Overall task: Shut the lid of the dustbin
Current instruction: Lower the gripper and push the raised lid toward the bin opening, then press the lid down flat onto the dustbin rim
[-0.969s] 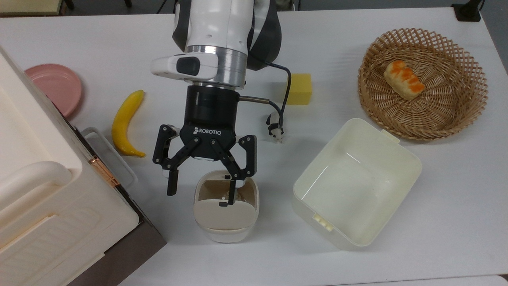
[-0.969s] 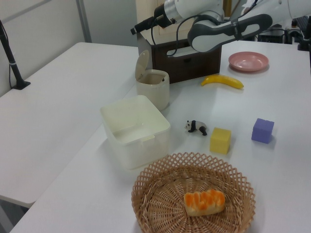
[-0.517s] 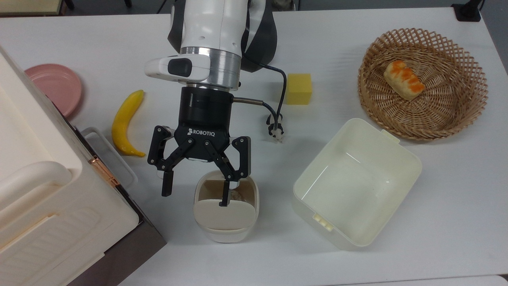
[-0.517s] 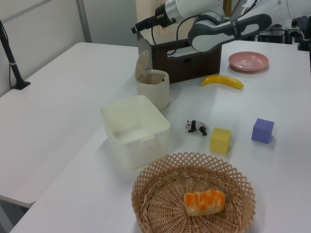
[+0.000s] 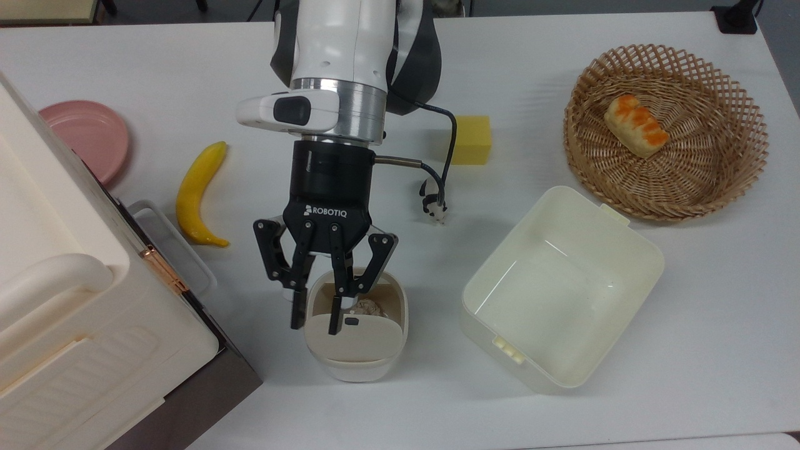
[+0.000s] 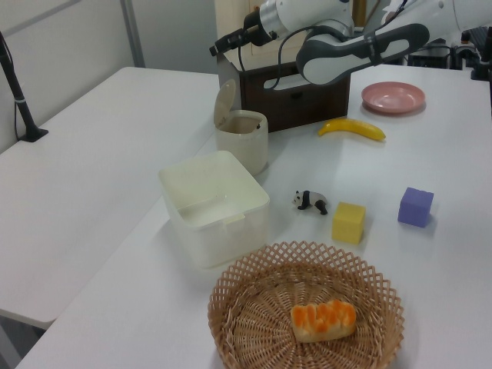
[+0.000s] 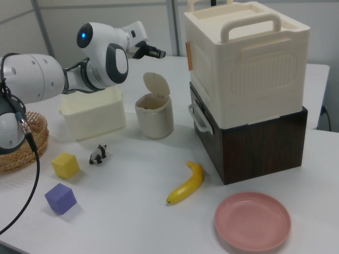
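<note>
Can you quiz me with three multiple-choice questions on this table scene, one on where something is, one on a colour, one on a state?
1. Where does the orange-topped bread lie?
A. In the wicker basket
B. On the pink plate
C. In the cream tub

2. What colour is the cube beside the yellow cube in the left view?
A. Green
B. Purple
C. Red

3. How does the lid of the dustbin stand?
A. Shut flat
B. Lying on the table
C. Raised, bin open

Answers:
1. A, the bread rests inside the basket's weave in the top view.
2. B, the left view shows a purple block by the yellow one.
3. C, the right view shows the flap upright above the bin's mouth, with the tool hovering near it.
</note>
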You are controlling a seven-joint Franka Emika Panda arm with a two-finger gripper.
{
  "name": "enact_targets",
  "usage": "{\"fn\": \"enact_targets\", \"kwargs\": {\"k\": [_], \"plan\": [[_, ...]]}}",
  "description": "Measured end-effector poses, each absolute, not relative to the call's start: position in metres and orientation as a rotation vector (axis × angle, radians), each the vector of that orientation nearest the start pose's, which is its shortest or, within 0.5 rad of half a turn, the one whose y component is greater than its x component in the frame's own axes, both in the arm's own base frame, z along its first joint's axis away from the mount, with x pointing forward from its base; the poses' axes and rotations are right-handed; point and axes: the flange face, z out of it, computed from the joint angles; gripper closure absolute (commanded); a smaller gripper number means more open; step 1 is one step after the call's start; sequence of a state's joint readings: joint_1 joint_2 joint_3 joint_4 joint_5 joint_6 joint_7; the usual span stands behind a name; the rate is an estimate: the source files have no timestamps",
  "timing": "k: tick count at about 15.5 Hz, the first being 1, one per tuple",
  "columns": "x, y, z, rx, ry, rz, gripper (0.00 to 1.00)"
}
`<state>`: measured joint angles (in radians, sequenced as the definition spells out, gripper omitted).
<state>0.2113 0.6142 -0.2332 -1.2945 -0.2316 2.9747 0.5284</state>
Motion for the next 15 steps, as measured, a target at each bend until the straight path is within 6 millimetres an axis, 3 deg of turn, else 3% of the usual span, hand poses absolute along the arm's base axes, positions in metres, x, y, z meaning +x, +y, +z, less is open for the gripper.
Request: {"fn": "enact_targets", "kwargs": {"k": [6, 11, 15], "plan": [[0.773, 0.058, 0.512, -2.683, 0.264, -1.608, 0.99], [0.773, 0.058, 0.487, -2.775, 0.246, -1.511, 1.0], [0.77, 0.079, 0.468, -2.886, 0.214, -1.318, 1.0]]}}
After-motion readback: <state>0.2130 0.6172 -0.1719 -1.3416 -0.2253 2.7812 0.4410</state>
